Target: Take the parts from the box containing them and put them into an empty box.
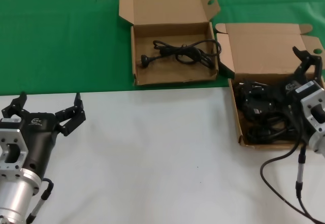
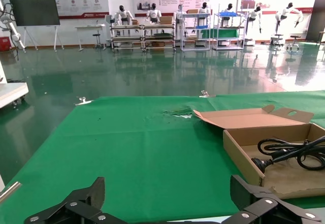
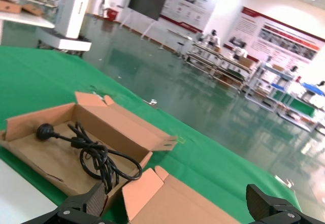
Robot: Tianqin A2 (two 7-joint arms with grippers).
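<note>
Leftmost, the left gripper (image 1: pixel 49 108) hovers low over the white tabletop (image 1: pixel 162 153), well apart from both boxes, its fingers (image 1: pixel 71 116) spread wide and holding nothing; in its wrist view the two black fingertips (image 2: pixel 76 206) stand far apart with only green cloth (image 2: pixel 127 148) between them. Farther along, on the green cloth (image 1: pixel 61 31), sits the narrow box (image 1: pixel 172 43) with its lid folded back, and one looped cord (image 1: pixel 180 52) lies inside it — plug end toward the left wall. The left wrist view shows that same cord (image 2: pixel 289 153) resting on the box floor. Next comes the wide box (image 1: pixel 264 87), straddling the edge where green cloth meets white tabletop, its lid also open; a tangle of black cords (image 1: pixel 264 109) fills its bottom. At the far right, the right gripper (image 1: pixel 306 64) hangs over this wide box, above the cords, with its fingers (image 1: pixel 300 54) parted and nothing between them. Its wrist view shows both fingertips (image 3: pixel 76 211) well separated, the narrow box (image 3: pixel 56 155) beyond them.
</note>
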